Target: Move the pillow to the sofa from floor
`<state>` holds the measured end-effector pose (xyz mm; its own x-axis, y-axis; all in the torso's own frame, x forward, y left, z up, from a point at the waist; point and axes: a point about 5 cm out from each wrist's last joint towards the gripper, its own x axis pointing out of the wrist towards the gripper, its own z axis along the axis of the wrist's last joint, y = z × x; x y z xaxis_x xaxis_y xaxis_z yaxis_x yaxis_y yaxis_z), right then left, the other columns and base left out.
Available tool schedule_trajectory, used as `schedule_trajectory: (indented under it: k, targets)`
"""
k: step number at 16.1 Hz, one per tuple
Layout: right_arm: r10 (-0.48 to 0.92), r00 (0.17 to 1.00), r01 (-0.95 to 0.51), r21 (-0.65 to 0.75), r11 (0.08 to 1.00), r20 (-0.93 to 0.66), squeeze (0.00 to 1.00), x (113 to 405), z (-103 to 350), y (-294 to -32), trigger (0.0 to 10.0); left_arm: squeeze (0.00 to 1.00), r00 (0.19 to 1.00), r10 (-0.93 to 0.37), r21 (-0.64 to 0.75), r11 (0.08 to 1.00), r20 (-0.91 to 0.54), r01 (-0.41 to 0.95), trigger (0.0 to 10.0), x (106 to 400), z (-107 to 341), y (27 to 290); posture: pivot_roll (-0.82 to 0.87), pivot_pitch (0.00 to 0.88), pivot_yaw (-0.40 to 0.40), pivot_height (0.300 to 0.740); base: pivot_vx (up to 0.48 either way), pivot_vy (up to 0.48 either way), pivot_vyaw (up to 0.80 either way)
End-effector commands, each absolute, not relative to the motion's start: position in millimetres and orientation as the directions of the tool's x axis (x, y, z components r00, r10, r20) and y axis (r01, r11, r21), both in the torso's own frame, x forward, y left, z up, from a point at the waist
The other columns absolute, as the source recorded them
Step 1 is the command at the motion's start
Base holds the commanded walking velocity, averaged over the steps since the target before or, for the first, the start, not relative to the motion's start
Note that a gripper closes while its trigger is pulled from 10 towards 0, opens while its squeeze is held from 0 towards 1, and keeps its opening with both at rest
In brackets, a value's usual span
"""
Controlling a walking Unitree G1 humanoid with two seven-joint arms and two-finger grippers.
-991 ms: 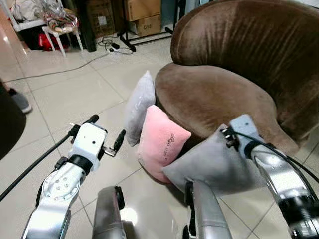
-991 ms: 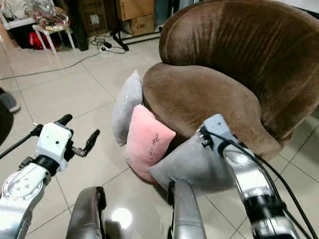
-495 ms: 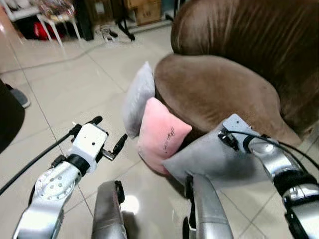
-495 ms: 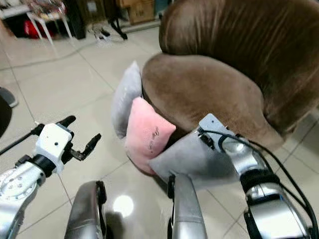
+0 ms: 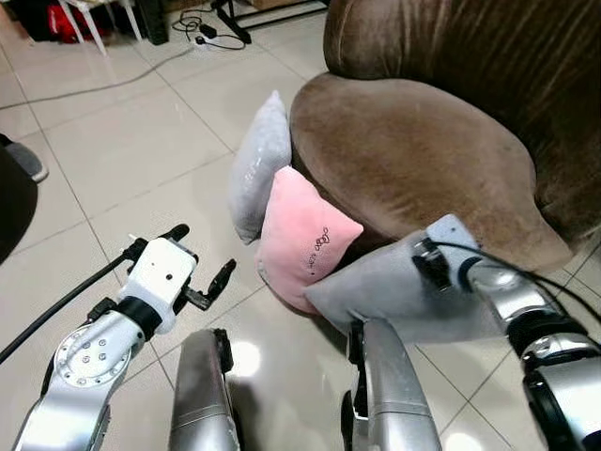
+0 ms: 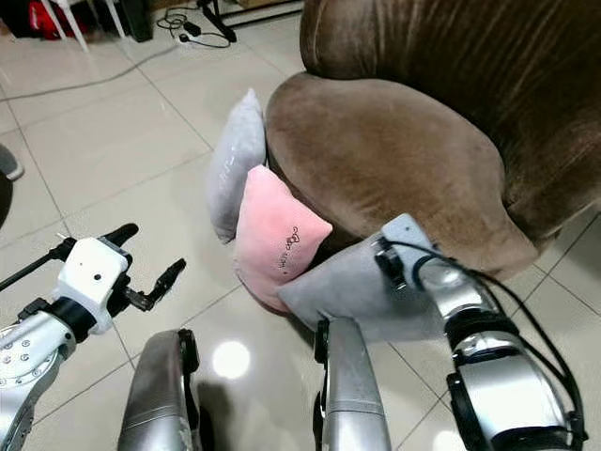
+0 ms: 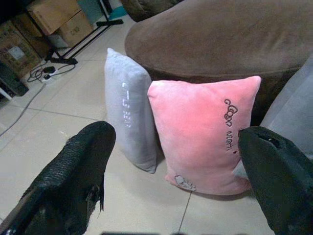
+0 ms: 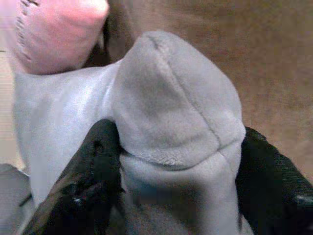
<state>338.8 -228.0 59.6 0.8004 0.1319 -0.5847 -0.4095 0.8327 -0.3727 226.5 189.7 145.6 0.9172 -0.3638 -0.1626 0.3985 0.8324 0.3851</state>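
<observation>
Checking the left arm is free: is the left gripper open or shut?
Open. The left gripper has its two black fingers spread wide apart, holding nothing, with the pink pillow seen between them.

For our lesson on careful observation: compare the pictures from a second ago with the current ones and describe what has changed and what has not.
Mostly the head camera has tilted down, so the whole scene shifted. The right gripper is open around a corner of the grey pillow, which rests against the sofa as before. The left gripper stays open above the floor. The pink pillow and the other grey pillow have not moved.
</observation>
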Motion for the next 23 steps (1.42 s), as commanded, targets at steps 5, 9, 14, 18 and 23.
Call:
schedule_trajectory:
  k: [5,9,14,18,23]
  targets:
    - [0.196,0.786,-0.438,-0.304,0.846,-0.586,0.0,331.3,47.2,-217.1,0.0,0.0,0.884,-0.406,0.333,0.821,-0.23,0.464,10.0,213.8,136.2,184.6,0.03,0.206,-0.05,0.536,0.0,0.0,0.0]
    - [0.2,0.797,-0.432,-0.306,0.848,-0.57,0.0,331.9,45.8,-211.2,0.0,0.0,0.855,-0.438,0.303,0.805,-0.277,0.51,10.0,209.6,127.5,182.7,0.01,0.177,-0.047,0.536,0.0,0.0,0.0]
    - [0.185,0.827,-0.371,-0.268,0.889,-0.531,0.0,331.2,42.3,-202.6,0.0,0.0,0.817,-0.499,0.223,0.795,-0.289,0.564,10.0,207.4,121.3,174.9,0.0,0.132,-0.04,0.536,0.0,0.0,0.0]
    - [0.221,0.837,-0.369,-0.218,0.903,-0.501,0.0,331.4,41.8,-191.1,0.0,0.0,0.791,-0.534,0.195,0.777,-0.297,0.598,10.0,213.6,115.2,172.1,-0.03,0.072,-0.017,0.536,0.0,0.0,0.0]
    - [0.236,0.862,-0.338,-0.162,0.927,-0.449,0.0,327.2,43.1,-191.6,0.0,0.0,0.829,-0.5,0.22,0.805,-0.249,0.552,10.0,225.4,115.9,171.1,-0.04,0.0,-0.027,0.536,0.0,0.0,0.0]
